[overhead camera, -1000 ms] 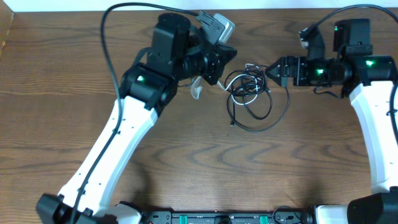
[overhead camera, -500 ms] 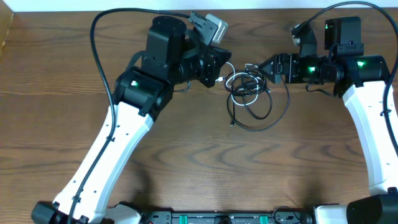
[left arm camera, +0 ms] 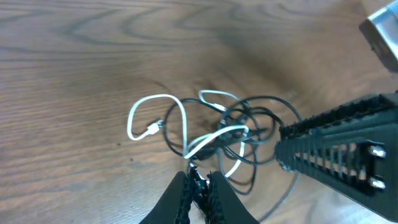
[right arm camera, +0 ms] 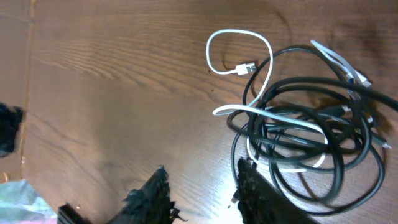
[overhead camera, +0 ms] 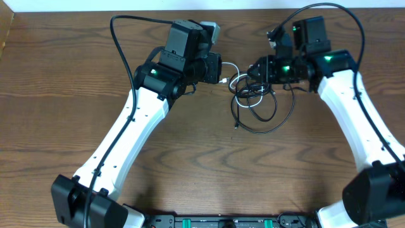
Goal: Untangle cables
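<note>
The cables (overhead camera: 254, 94), a black tangle with one white strand (left arm camera: 155, 96), lie at the back middle of the wooden table (overhead camera: 190, 158), their widest loop sagging toward the front edge. On the left, the left gripper (overhead camera: 223, 71) is pinched shut, empty, above the table; on the right, the right gripper (overhead camera: 253, 68) stands jaws apart at the clump's edge

Cables (overhead camera: 253, 92): several black cords and one white, tangled in a loose clump flat on the worktop (overhead camera: 190, 158).
Place: between the grippers, just ahead of the left gripper (left arm camera: 199, 179), beside a finger of the right gripper (right arm camera: 200, 169).
White cord (left arm camera: 216, 140): open loops, plug (right arm camera: 247, 67) bare on the wood.
Black loops (overhead camera: 269, 131): wide, spread away from both grippers.
</note>
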